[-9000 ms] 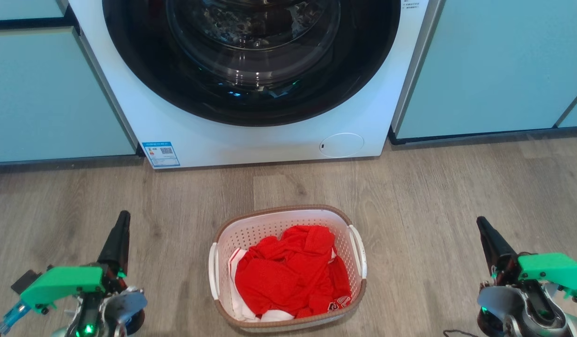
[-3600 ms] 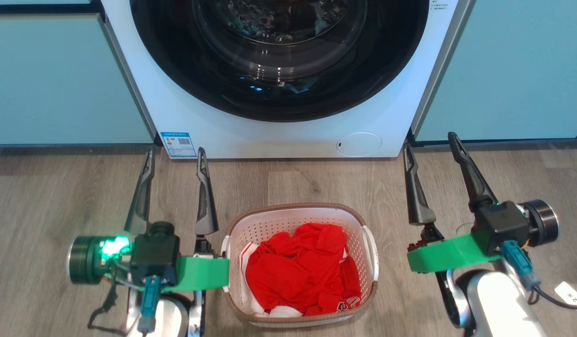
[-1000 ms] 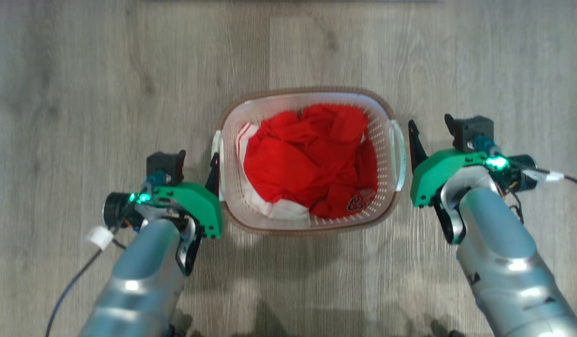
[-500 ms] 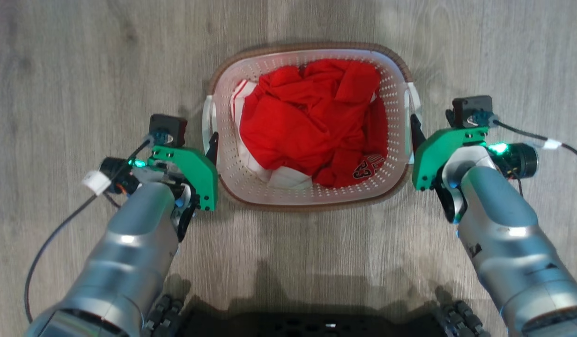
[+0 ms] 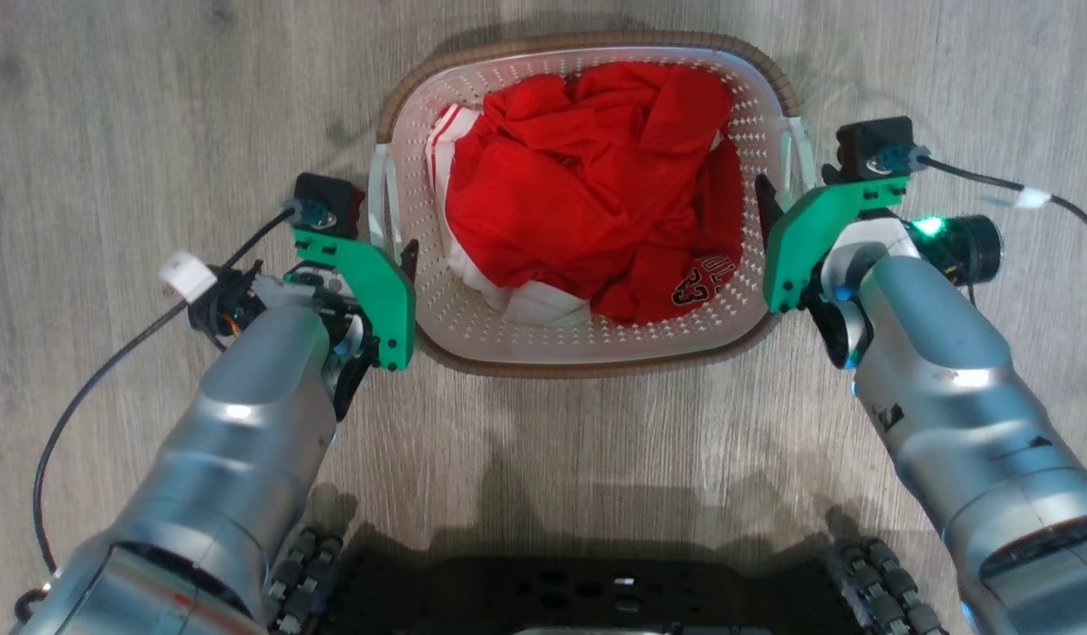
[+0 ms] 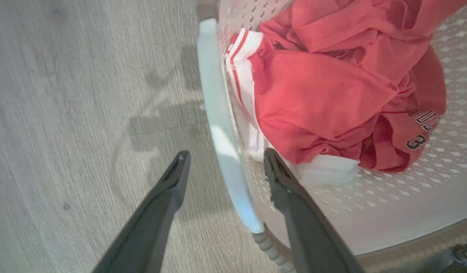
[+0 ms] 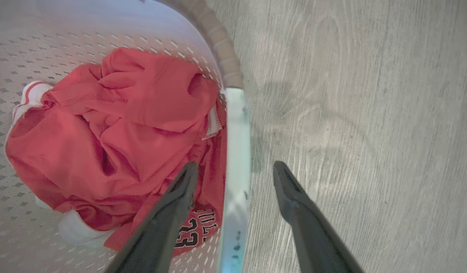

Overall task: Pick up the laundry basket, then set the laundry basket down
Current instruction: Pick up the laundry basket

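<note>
White perforated plastic with a brown woven-look rim: the laundry basket sits on the grey wood-look floor, just ahead of the robot's dark base and between its two silver forearms. A crumpled red garment with black lettering and the number 23 fills most of it. Some white cloth with red stripes lies under the red along the robot's left side of the basket.

The left claw is spread wide and straddles the basket's left handle. One dark finger hangs outside over the floor and the other inside over the perforated wall, just beside the white cloth. The white handle runs up between them, and neither finger is pressed against it.

The right claw is spread just as wide and straddles the right handle in the same way. Its inner finger sits over the red garment near the printed number, its outer finger over bare floor. The handle lies in the gap, and nothing is pinched.

From the head view, each wrist carries a green bracket set close against its side of the basket, and a black cable trails from the left wrist across the floor.
</note>
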